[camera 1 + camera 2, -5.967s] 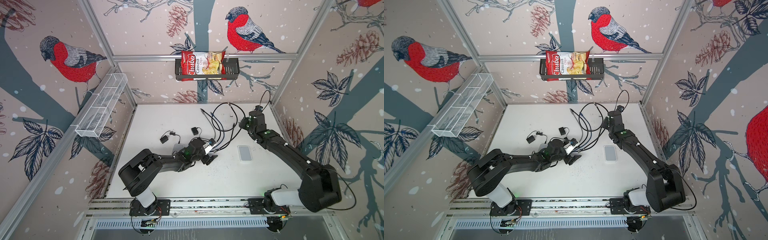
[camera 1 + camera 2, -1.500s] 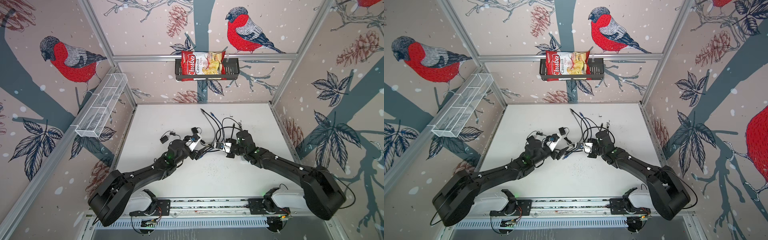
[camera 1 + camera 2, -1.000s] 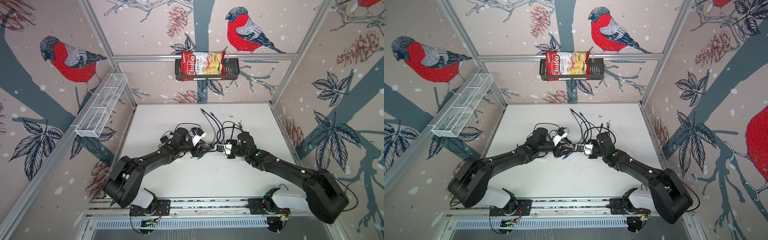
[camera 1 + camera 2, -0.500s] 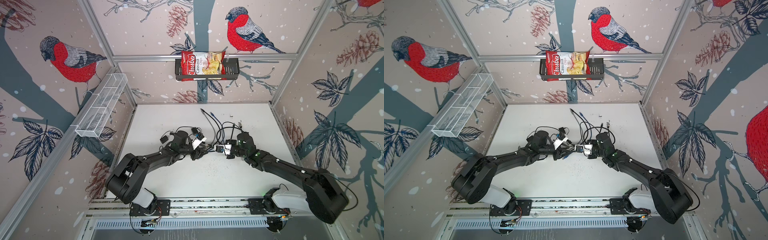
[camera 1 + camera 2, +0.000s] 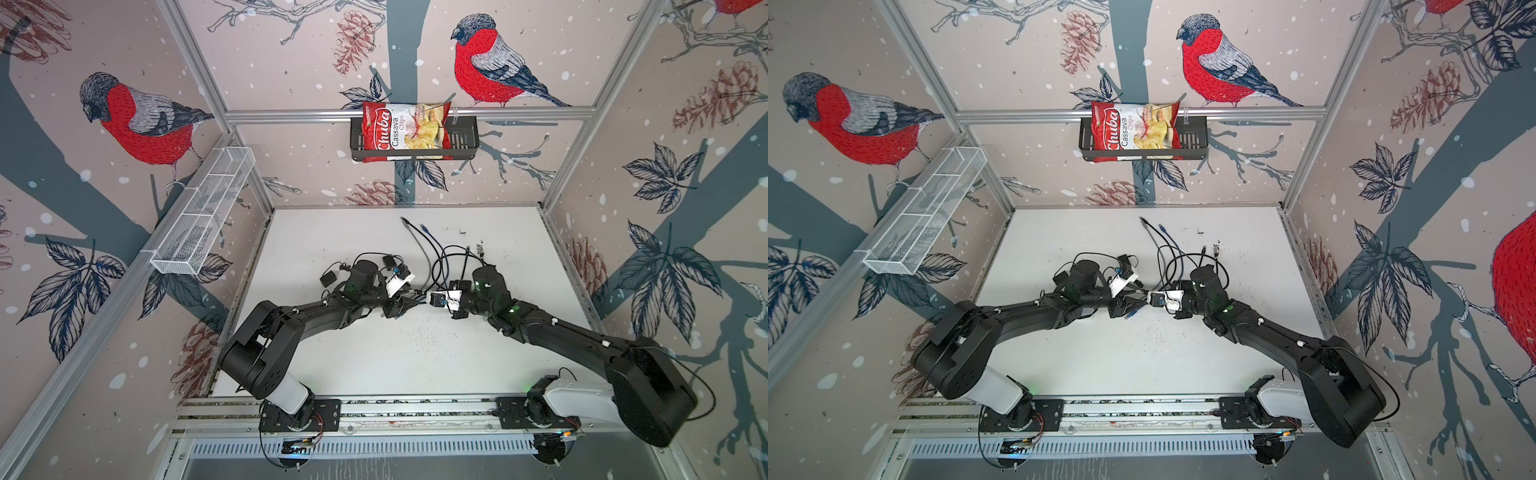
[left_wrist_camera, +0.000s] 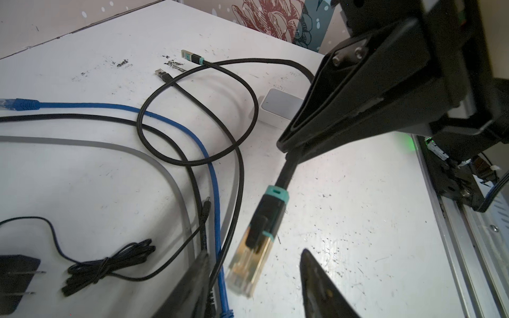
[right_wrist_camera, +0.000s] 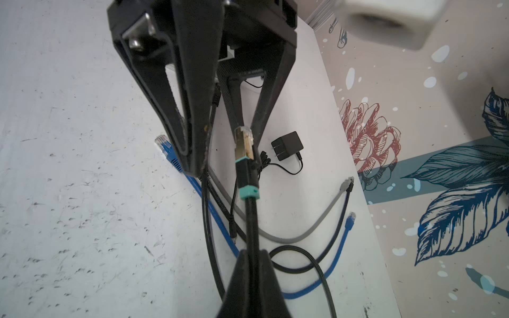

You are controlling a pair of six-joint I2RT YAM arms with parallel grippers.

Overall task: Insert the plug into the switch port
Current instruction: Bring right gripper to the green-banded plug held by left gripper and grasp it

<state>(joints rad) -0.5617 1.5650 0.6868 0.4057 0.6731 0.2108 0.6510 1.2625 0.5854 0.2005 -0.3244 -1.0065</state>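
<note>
We see the right claw (image 7: 249, 275) clamped on the black cable (image 7: 250, 220) just behind the plug (image 7: 243, 143), so the connector juts free and its tip can be steered. In both top views the plug hangs above the table (image 5: 415, 353) near frame centre, between the two arms. The left claw (image 6: 254, 256) stands apart, one finger on each side of the tip without touching, likely to steady it. The switch (image 6: 278, 106) lies on the table beyond the right claw. We judge that insertion hasn't begun.
</note>
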